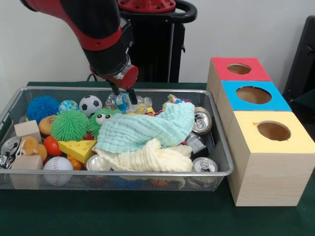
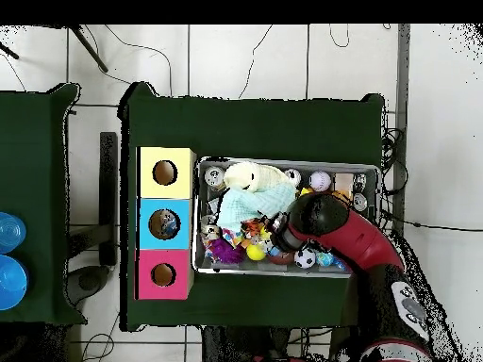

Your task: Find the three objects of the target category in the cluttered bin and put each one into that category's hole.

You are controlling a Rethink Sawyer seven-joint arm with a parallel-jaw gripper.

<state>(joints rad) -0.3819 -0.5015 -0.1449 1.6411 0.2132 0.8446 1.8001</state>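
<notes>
A wire mesh bin (image 1: 118,173) holds mixed clutter: spiky green balls (image 1: 69,125), a blue spiky ball (image 1: 42,107), a soccer ball (image 1: 90,104), a baseball (image 1: 58,164), a yellow cheese wedge (image 1: 77,149), wooden blocks (image 1: 27,130) and drink cans (image 1: 202,122). A light blue cloth (image 1: 147,129) and a pale yellow cloth (image 1: 147,158) lie over the middle. My gripper (image 1: 123,93) is open at the bin's far side, fingers pointing down just above a clear plastic item (image 1: 121,102). In the overhead view the arm (image 2: 325,222) covers the gripper.
Three wooden boxes stand beside the bin, each with a round hole on top: red (image 1: 239,69), blue (image 1: 253,94), yellow (image 1: 273,131). From above they are yellow (image 2: 164,172), blue (image 2: 164,224) and red (image 2: 163,274), with something colourful in the blue one's hole.
</notes>
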